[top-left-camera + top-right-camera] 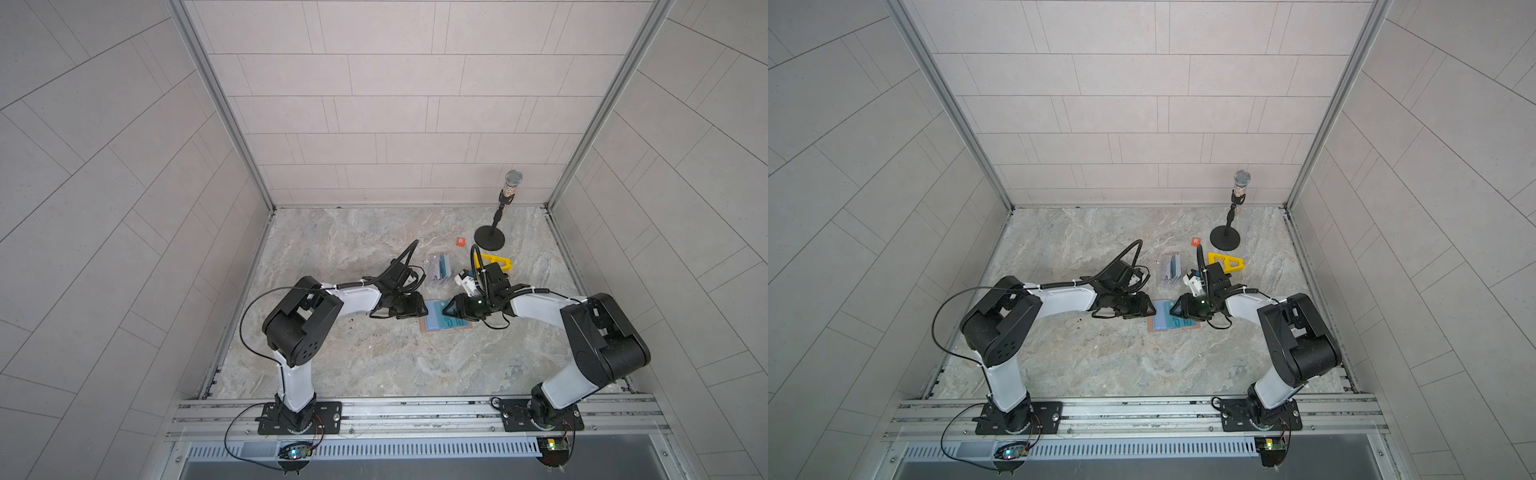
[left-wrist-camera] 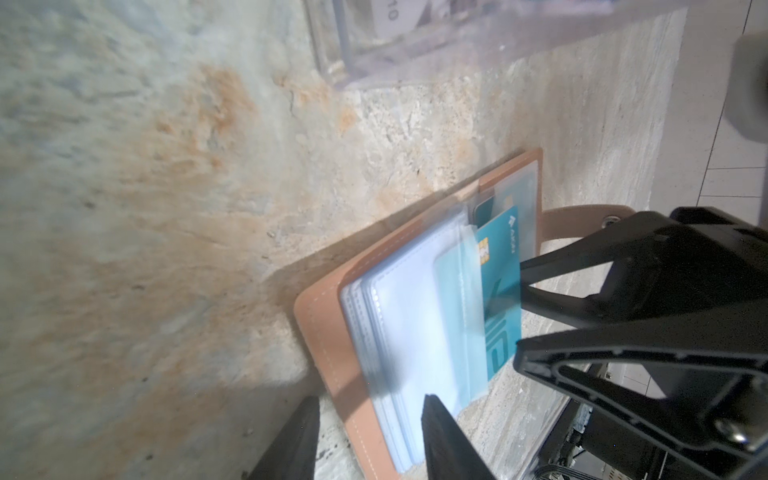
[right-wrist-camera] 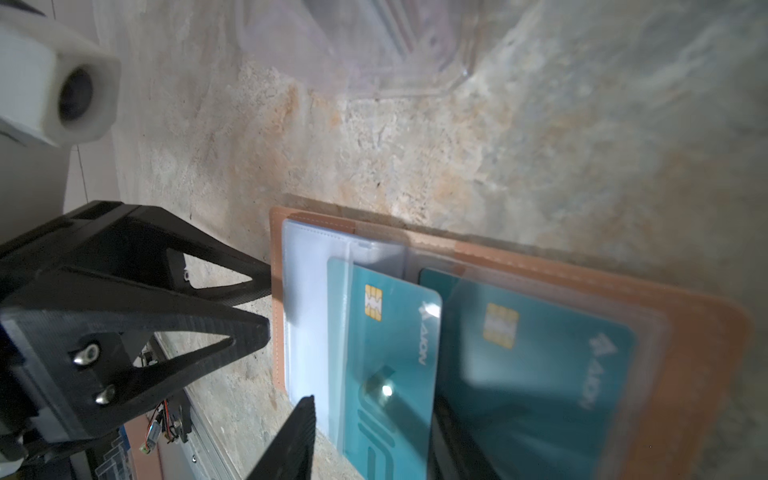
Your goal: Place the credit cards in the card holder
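The tan card holder (image 1: 432, 328) (image 1: 1163, 328) lies open on the marble table between both grippers. A teal credit card (image 3: 390, 353) (image 2: 498, 291) sits partway inside one of its clear sleeves. Another teal card (image 3: 540, 365) lies fully in the facing pocket. My right gripper (image 3: 374, 440) (image 2: 521, 307) (image 1: 449, 309) is open, its fingers standing apart on either side of the protruding card's end. My left gripper (image 2: 370, 415) (image 1: 424, 309) is open at the holder's opposite edge, its tips against the tan cover and sleeve stack. More cards (image 1: 438, 268) stand in a clear acrylic stand behind.
Behind the holder are a small orange square marked R (image 1: 460, 241), a yellow triangular piece (image 1: 500, 262) and a microphone on a round black base (image 1: 490, 237). Tiled walls close in three sides. An aluminium rail (image 1: 415, 409) runs along the front.
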`<action>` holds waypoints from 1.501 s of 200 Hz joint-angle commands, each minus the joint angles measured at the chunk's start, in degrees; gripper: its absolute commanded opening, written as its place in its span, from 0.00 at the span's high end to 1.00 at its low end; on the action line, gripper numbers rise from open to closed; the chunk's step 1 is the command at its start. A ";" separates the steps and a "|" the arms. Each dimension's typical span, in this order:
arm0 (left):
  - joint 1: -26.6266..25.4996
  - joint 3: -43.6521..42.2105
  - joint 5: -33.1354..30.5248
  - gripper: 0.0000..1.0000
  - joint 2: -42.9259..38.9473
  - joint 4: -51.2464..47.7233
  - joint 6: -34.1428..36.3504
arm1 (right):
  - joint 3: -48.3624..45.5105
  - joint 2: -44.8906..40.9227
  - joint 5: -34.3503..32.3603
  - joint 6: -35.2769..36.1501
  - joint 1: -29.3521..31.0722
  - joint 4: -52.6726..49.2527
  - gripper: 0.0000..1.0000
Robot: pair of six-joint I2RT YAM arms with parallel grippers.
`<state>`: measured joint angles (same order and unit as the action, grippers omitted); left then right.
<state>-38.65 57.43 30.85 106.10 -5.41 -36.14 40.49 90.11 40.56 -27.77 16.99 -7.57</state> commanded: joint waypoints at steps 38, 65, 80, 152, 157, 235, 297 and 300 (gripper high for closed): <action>-0.72 -1.25 -2.67 0.61 3.36 -5.40 1.16 | 1.82 -2.92 -7.60 1.71 0.84 -8.90 0.45; -0.89 -1.18 -3.30 0.65 3.55 -5.89 1.39 | 2.57 -4.04 -8.87 1.67 1.42 -10.02 0.45; -0.87 -1.32 -3.50 0.68 3.50 -6.04 1.42 | 3.14 -4.78 -10.17 1.84 1.56 -10.99 0.45; -0.98 -1.34 -3.54 0.74 3.49 -6.02 1.35 | 5.95 -4.38 -15.04 3.03 2.60 -14.56 0.66; -0.98 -1.34 -3.54 0.75 3.46 -6.02 1.39 | 6.23 -4.04 -15.15 3.07 2.69 -14.72 0.69; -0.98 -1.18 -3.28 0.76 3.74 -6.02 1.59 | 9.76 0.35 -22.07 4.09 5.45 -18.38 0.90; -1.01 -1.23 -3.32 0.76 3.71 -6.02 1.60 | 11.45 3.60 -24.73 4.57 7.59 -20.24 0.92; -1.03 -1.23 -3.31 0.75 3.71 -6.02 1.60 | 11.38 3.66 -24.72 4.57 7.74 -20.21 0.92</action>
<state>-38.83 57.54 29.63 106.83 -6.15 -35.27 51.18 92.82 18.13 -23.94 23.90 -25.54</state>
